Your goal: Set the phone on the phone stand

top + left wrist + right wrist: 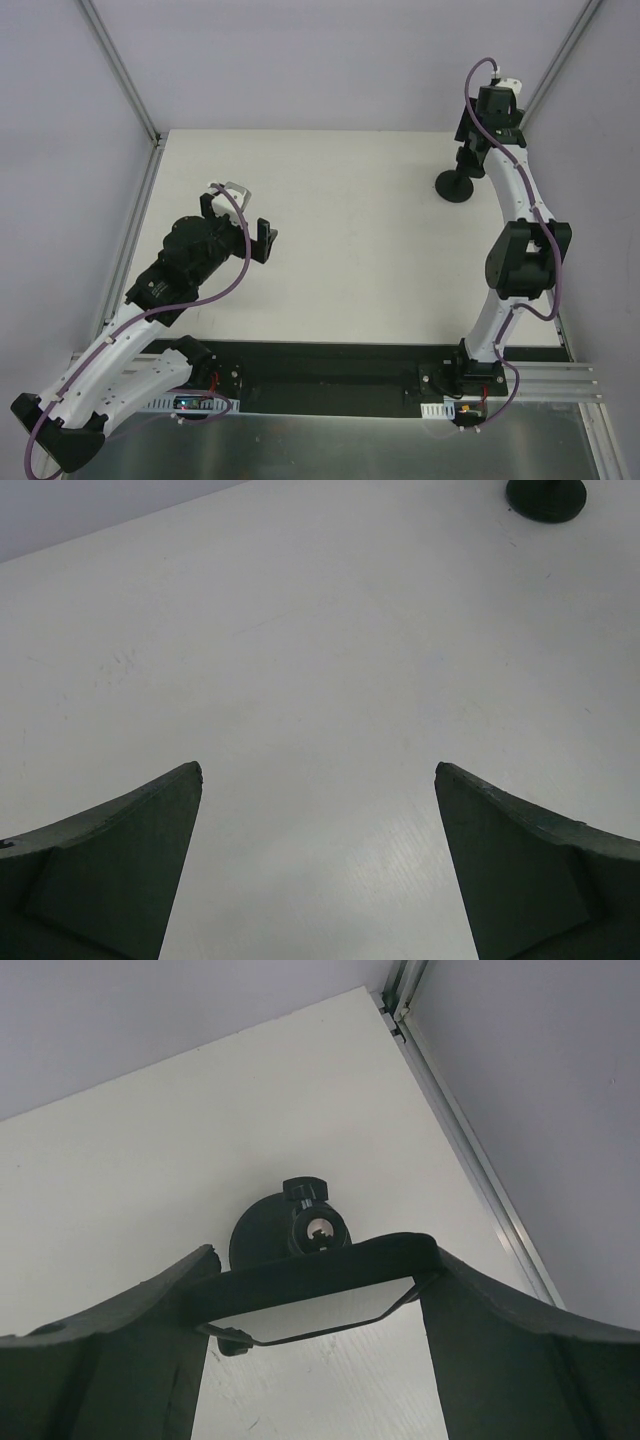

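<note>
My right gripper [320, 1260] is shut on the phone [310, 1278], a flat black slab held across between both fingers, with its glossy face reflecting white. The phone stand [262, 1232] is just beyond and below it: round black base, stem top and a small knob. I cannot tell whether the phone touches the stand. In the top view the right gripper [480, 135] hovers over the stand [456, 187] at the far right of the table; the phone is hard to make out there. My left gripper [240, 222] is open and empty over the left of the table [318, 770].
The metal frame rail [470, 1150] and the enclosure wall run close to the right of the stand. The stand's base also shows at the top right of the left wrist view [545, 495]. White tabletop [340, 230] lies between the arms.
</note>
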{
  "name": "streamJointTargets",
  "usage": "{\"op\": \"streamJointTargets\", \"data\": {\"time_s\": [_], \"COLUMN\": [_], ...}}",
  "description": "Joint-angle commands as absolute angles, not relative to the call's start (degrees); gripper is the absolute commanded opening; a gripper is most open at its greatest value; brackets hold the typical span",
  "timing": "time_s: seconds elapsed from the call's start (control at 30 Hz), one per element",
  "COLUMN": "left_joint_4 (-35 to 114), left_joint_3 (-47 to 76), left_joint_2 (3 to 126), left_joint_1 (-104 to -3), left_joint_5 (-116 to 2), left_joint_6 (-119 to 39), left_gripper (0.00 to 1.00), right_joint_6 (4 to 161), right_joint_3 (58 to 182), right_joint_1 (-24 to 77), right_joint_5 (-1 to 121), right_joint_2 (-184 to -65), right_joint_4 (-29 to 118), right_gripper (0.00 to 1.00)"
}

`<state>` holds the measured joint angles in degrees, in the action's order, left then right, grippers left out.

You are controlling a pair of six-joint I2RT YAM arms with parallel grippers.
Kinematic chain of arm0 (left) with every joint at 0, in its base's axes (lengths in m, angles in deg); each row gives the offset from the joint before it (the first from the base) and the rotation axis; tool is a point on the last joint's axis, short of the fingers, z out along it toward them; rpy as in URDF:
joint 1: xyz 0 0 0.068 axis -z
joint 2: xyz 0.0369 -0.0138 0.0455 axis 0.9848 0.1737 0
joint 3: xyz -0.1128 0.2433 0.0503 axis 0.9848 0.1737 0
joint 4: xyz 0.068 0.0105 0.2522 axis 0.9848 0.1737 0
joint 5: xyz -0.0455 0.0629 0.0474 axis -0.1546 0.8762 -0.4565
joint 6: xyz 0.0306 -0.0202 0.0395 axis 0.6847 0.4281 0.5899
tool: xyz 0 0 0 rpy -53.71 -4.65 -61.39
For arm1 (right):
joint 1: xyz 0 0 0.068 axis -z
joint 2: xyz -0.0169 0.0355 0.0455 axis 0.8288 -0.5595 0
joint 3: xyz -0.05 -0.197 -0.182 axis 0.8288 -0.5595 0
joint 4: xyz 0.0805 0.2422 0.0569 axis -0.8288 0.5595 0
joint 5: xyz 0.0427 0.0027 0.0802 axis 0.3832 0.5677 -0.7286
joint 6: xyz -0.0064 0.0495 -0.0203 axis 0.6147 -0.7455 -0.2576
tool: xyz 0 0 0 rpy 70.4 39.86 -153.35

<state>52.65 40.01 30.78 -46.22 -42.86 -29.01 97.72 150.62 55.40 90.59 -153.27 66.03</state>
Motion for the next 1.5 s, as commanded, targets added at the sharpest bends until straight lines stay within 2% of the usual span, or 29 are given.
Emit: {"op": "streamJointTargets", "data": {"time_s": [0.0, 0.2, 0.5, 0.53, 0.57, 0.6, 0.67, 0.7, 0.87, 1.1, 1.23, 1.47], "left_joint_4": [50.3, 50.1, 50.1, 50.2, 50.1, 50.2, 50.2, 50.1, 50.0, 50.0, 50.0, 50.0], "left_joint_3": [40.4, 40.5, 40.5, 40.5, 40.5, 40.6, 40.5, 40.5, 40.7, 40.7, 40.9, 40.9], "left_joint_2": [30.4, 30.2, 30.2, 30.2, 30.2, 30.2, 30.2, 30.3, 30.2, 30.2, 30.0, 30.2], "left_joint_1": [-45.9, -45.9, -45.9, -45.9, -45.9, -45.9, -45.8, -45.8, -45.9, -46.0, -46.2, -46.2], "left_joint_5": [-44.3, -44.3, -44.3, -44.3, -44.3, -44.3, -44.4, -44.6, -45.1, -45.6, -46.0, -48.2], "left_joint_6": [-28.1, -28.1, -28.1, -28.1, -28.1, -28.1, -28.1, -28.1, -28.4, -28.6, -28.6, -28.5], "left_gripper": [0.99, 0.99, 0.99, 0.99, 0.99, 0.99, 0.99, 0.99, 0.99, 0.99, 0.99, 0.99], "right_joint_6": [89.7, 83.7, 82.8, 84.7, 85.5, 86.4, 89.0, 89.1, 95.0, 94.2, 91.6, 83.2], "right_joint_3": [144.6, 139.0, 138.6, 140.1, 141.4, 142.7, 146.0, 147.2, 153.2, 143.7, 124.5, 98.9], "right_joint_1": [55.8, 55.8, 55.8, 55.9, 55.7, 55.7, 55.8, 55.8, 55.7, 54.6, 50.5, 46.2], "right_joint_5": [89.2, 88.7, 88.0, 88.0, 88.1, 89.0, 89.8, 90.3, 89.0, 88.2, 86.5, 66.6], "right_joint_2": [-148.2, -147.7, -148.8, -148.9, -149.1, -149.4, -149.4, -149.3, -147.6, -134.6, -119.7, -98.0], "right_joint_4": [58.2, 56.2, 55.9, 56.5, 58.8, 60.2, 63.9, 65.4, 73.4, 77.6, 74.8, 72.0], "right_gripper": [0.01, 0.01, 0.01, 0.08, 0.23, 0.55, 0.94, 0.97, 0.97, 0.97, 0.97, 0.97]}}
